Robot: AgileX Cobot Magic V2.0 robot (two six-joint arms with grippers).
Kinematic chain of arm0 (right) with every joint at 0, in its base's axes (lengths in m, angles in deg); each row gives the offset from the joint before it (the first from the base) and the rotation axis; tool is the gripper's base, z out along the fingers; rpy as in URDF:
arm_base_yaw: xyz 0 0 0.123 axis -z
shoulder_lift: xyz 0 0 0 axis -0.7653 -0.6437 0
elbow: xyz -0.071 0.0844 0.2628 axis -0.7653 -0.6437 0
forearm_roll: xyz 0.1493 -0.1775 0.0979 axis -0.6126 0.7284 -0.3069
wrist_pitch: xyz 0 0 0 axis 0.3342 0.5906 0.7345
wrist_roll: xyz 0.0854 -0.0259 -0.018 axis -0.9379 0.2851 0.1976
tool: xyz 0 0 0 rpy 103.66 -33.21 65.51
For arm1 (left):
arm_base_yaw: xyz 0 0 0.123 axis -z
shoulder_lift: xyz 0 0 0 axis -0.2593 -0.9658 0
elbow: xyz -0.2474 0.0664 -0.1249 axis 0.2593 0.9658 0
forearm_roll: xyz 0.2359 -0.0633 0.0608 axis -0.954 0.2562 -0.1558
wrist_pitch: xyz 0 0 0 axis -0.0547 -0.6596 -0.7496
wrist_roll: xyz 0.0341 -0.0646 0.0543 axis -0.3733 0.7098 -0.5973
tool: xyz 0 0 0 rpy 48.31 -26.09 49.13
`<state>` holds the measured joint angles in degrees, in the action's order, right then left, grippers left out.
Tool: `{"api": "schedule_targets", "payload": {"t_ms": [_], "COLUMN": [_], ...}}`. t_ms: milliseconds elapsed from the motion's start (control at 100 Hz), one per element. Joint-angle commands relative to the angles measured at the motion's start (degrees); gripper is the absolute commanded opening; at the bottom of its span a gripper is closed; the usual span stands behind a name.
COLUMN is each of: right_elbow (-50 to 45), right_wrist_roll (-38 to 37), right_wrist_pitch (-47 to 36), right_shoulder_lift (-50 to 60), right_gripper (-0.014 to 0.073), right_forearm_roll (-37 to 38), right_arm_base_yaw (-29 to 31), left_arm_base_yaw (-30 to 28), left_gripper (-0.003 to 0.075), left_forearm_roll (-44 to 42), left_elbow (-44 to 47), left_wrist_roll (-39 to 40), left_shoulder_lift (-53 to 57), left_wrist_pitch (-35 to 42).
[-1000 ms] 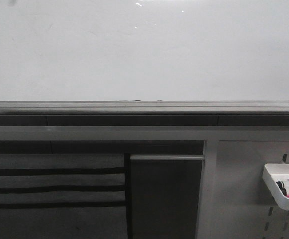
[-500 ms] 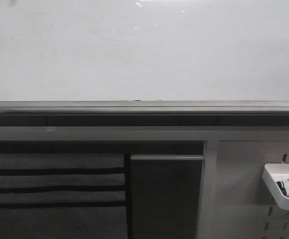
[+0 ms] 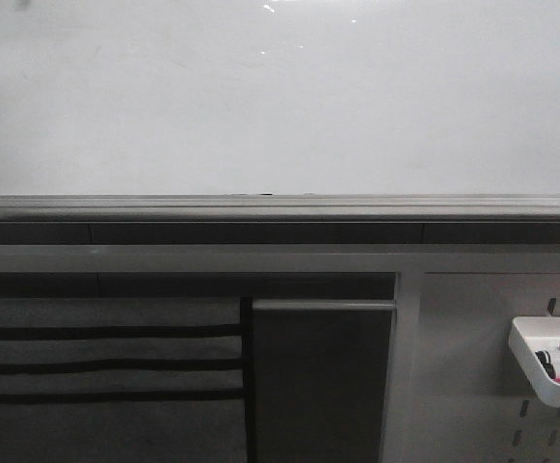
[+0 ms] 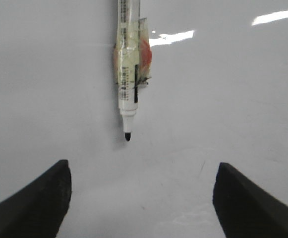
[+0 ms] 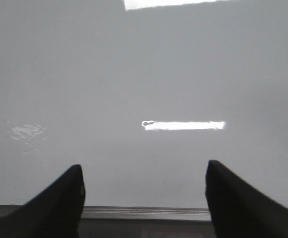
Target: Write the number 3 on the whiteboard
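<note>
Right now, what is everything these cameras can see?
whiteboard: one, glossy white, fills the upper front view; no digit visible on it.
ledge: one, grey metal, along the whiteboard's lower edge.
marker: one, white body, black tip, taped wrap, tip toward the bottom of the left wrist view.
pegboard panel: one, grey, lower right.
tray: one, white, on the pegboard, holding small items.
left gripper: black fingers apart, holding nothing.
right gripper: black fingers apart, empty.
</note>
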<state>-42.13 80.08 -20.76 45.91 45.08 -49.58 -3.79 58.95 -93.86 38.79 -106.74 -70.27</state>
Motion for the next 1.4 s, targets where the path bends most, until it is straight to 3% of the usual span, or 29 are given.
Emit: {"api": "schedule_targets", "payload": {"t_ms": [0,280,660,1040,1390], "right_elbow": [1.9,1.9,1.9,1.9,1.9], "right_wrist_roll": [0.2,0.2,0.2,0.2,0.2], "right_wrist_pitch": [-4.4,-4.3,-4.3,-4.3,-4.3], "right_shoulder_lift": [-1.3,-1.3,-1.3,-1.3,-1.3], "right_gripper": [0.0464,0.0464,0.0464,0.0464,0.0464], "right_forearm_roll": [0.5,0.5,0.5,0.5,0.5], "right_arm_base_yaw": [0.0,0.0,0.0,0.0,0.0], "left_arm_base_yaw": [0.6,0.6,0.6,0.6,0.8], "left_gripper": [0.0510,0.0439,0.0421,0.0160,0.0050], "left_forearm_roll": [-0.2,-0.3,-1.7,-5.0,-5.0], "left_elbow": [-4.4,-10.1,-11.5,-11.5,-11.5], "left_wrist_roll": [0.0,0.0,0.0,0.0,0.0], "left_shoulder_lift": [-1.8,-9.6,-13.3,-13.9,-14.9], "left_wrist_pitch": [5.7,10.3,11.6,12.9,12.7]}}
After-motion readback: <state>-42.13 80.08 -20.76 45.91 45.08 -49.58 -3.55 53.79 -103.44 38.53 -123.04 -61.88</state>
